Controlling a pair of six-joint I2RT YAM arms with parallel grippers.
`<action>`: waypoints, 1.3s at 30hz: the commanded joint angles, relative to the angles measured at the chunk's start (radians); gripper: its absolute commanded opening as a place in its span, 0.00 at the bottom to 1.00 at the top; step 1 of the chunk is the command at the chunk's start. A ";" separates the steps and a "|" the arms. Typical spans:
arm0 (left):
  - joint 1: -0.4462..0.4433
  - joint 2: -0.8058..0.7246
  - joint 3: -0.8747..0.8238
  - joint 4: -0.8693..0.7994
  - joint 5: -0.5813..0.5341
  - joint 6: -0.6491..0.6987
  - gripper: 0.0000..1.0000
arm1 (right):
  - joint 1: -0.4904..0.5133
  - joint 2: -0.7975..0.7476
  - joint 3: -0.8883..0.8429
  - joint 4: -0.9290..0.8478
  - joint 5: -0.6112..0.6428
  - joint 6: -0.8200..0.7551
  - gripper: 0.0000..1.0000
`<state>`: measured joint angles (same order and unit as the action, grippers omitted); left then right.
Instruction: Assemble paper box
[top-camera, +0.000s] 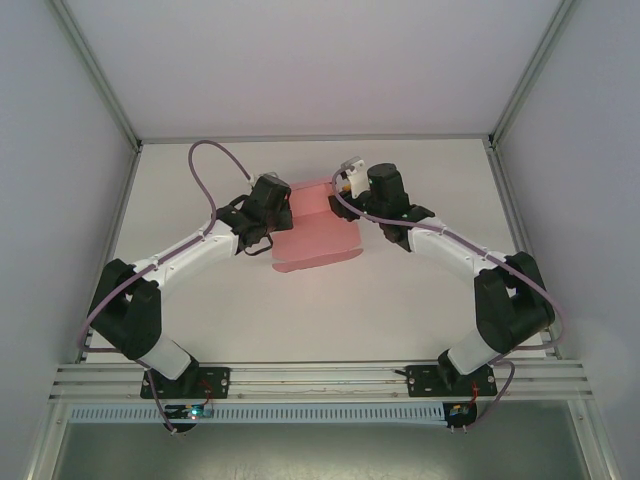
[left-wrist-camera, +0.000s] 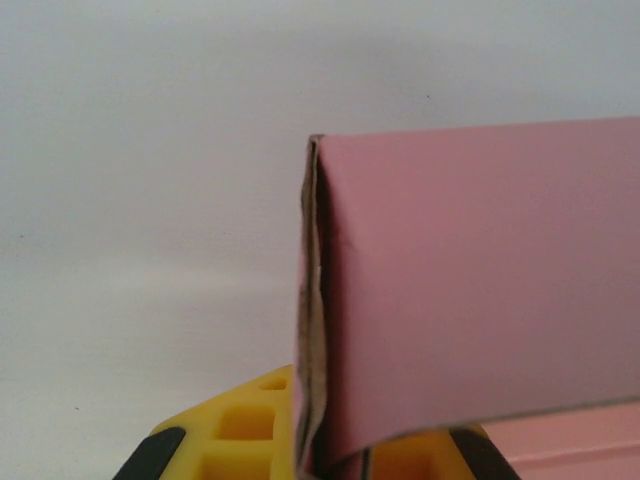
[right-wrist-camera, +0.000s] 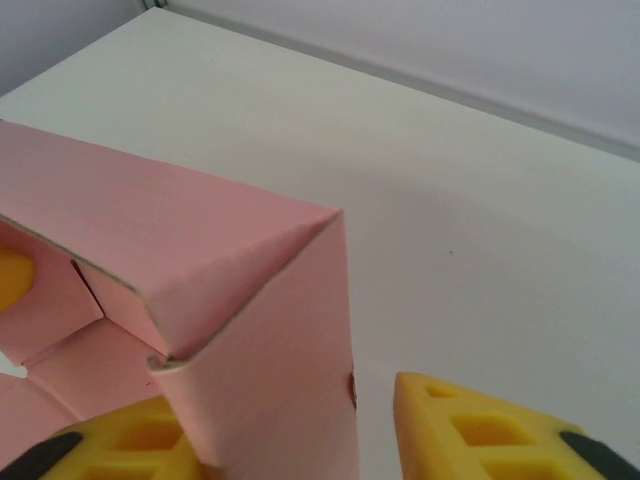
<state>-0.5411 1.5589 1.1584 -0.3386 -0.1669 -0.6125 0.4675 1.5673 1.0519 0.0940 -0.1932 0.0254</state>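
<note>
Right wrist: paper box (right-wrist-camera: 200, 240) inside claw (right-wrist-camera: 285, 425)

Item: my left arm (top-camera: 185, 250) and right arm (top-camera: 450, 245), with white link shells, black joint housings and black base plates (top-camera: 190, 381). Purple cables (top-camera: 206, 144) looped along each. Fingers (right-wrist-camera: 470, 430): yellow, square-pocketed, with black patches on the outer sides.
</note>
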 joint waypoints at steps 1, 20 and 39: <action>0.006 -0.031 0.022 -0.033 0.019 -0.014 0.00 | -0.006 0.026 0.040 -0.033 0.127 0.003 0.37; -0.009 0.012 0.222 -0.306 0.021 -0.131 0.00 | 0.092 0.269 0.217 -0.251 1.135 -0.139 0.02; -0.008 -0.018 0.207 -0.345 -0.041 -0.155 0.00 | 0.082 0.353 0.240 -0.139 1.499 -0.252 0.00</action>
<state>-0.5560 1.6264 1.3472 -0.4629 -0.0818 -0.7414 0.6819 1.8389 1.3170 0.0853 0.8501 -0.1223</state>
